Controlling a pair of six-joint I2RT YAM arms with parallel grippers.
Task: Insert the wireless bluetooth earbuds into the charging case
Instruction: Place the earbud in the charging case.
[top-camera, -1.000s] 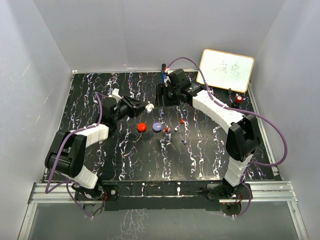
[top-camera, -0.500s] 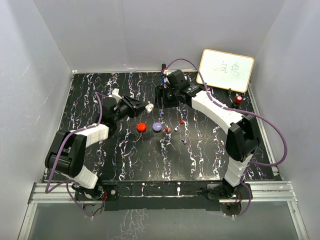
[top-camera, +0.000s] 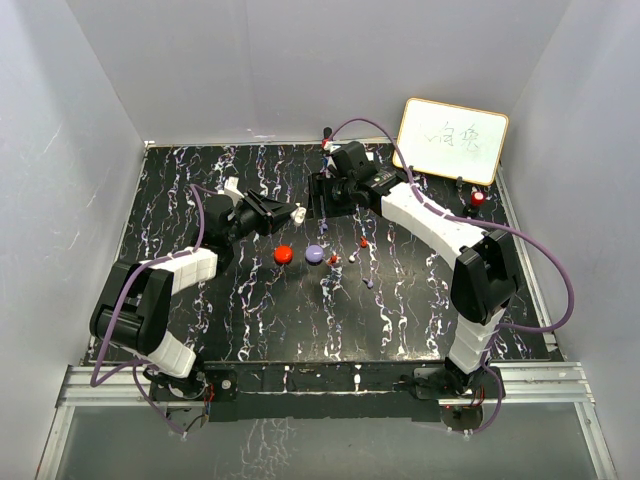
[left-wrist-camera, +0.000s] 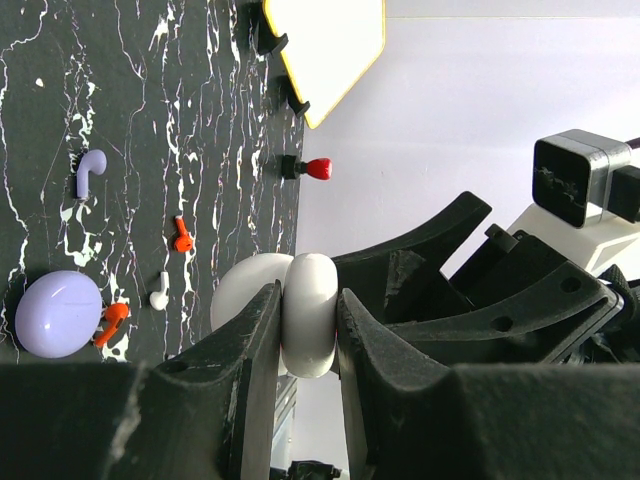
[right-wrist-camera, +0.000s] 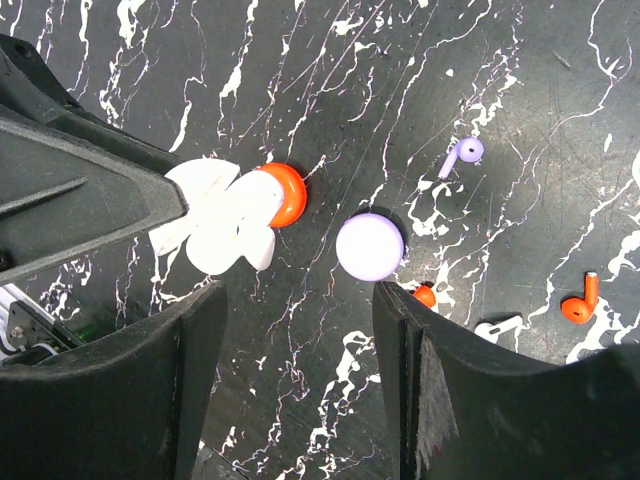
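Above table (top-camera: 200, 310), right pincer (top-camera: 319, 198) slightly leftward

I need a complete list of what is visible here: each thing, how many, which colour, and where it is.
white charging case: 1, white, open, held in the left gripper
red charging case: 1, red, closed, mid-table
purple charging case: 1, lilac, closed, next to the red one
red earbuds: 2, orange-red, one beside the purple case, one farther right
white earbud: 1, white, between the red ones
purple earbuds: 2, lilac, one nearer the front edge, one farther back
whiteboard: 1, white, far right corner
red-capped object: 1, by the whiteboard
table: 1, black with white veins
left gripper: shut on the white case
right gripper: open, empty, above the cases
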